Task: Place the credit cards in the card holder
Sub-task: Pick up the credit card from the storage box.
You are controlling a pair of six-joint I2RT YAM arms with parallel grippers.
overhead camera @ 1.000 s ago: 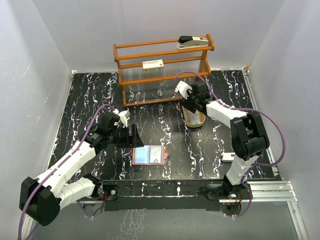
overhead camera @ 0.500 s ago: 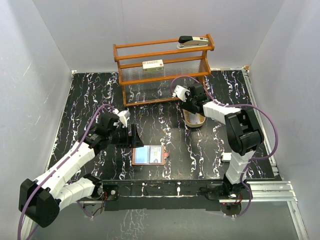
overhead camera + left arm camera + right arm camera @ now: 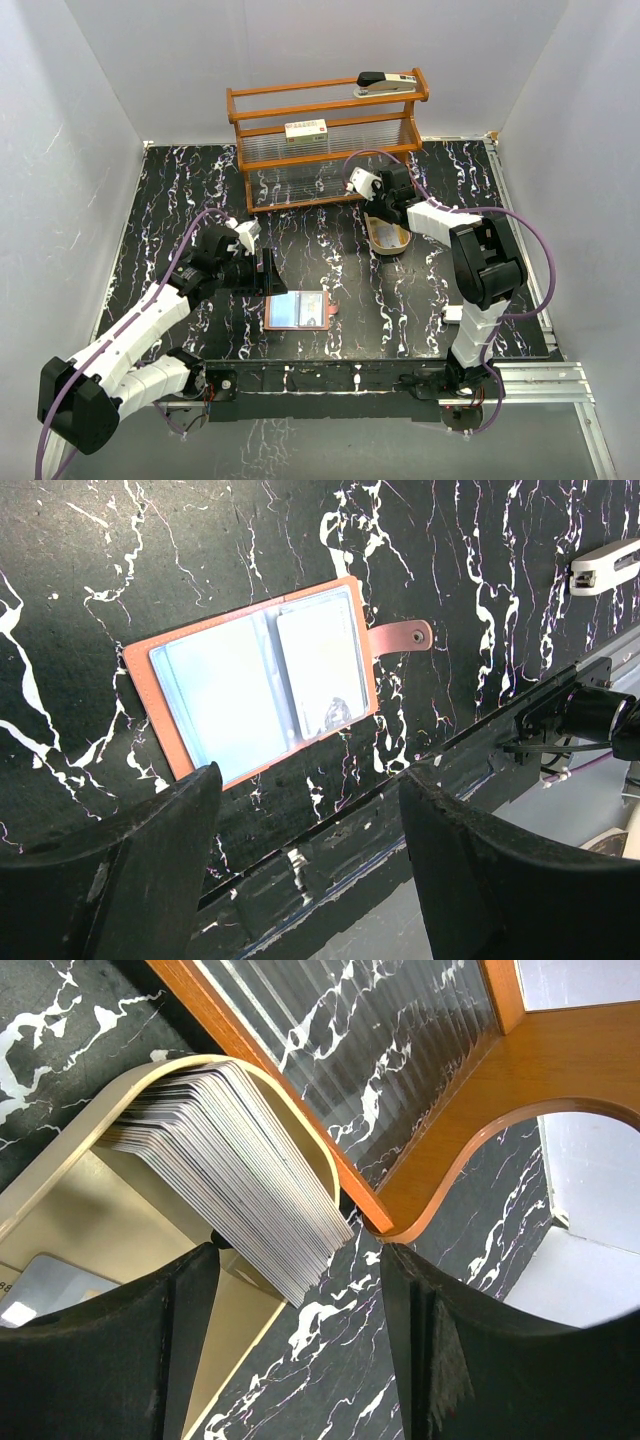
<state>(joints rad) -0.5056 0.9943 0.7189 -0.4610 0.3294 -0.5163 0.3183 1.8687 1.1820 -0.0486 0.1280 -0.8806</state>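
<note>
The reddish-brown card holder (image 3: 298,310) lies open near the table's front edge, its tab (image 3: 405,637) to the right. In the left wrist view (image 3: 255,685) a pale card (image 3: 320,670) sits in its right pocket. My left gripper (image 3: 266,272) (image 3: 310,880) is open and empty, just left of and above the holder. A fanned stack of credit cards (image 3: 240,1160) leans in the oval wooden tray (image 3: 60,1180) (image 3: 388,238). One more card (image 3: 40,1295) lies flat in it. My right gripper (image 3: 384,208) (image 3: 295,1360) is open and empty, above the tray's far end.
A wooden rack (image 3: 325,140) (image 3: 470,1110) stands at the back, close behind the tray, with a stapler (image 3: 388,83) on top and a cream-and-yellow box (image 3: 306,129) on its shelf. A small white object (image 3: 455,314) (image 3: 605,565) lies at the front right.
My right gripper has shifted slightly left and toward the back over the tray, and its elbow has swung in. The left arm and the card holder have not moved.
</note>
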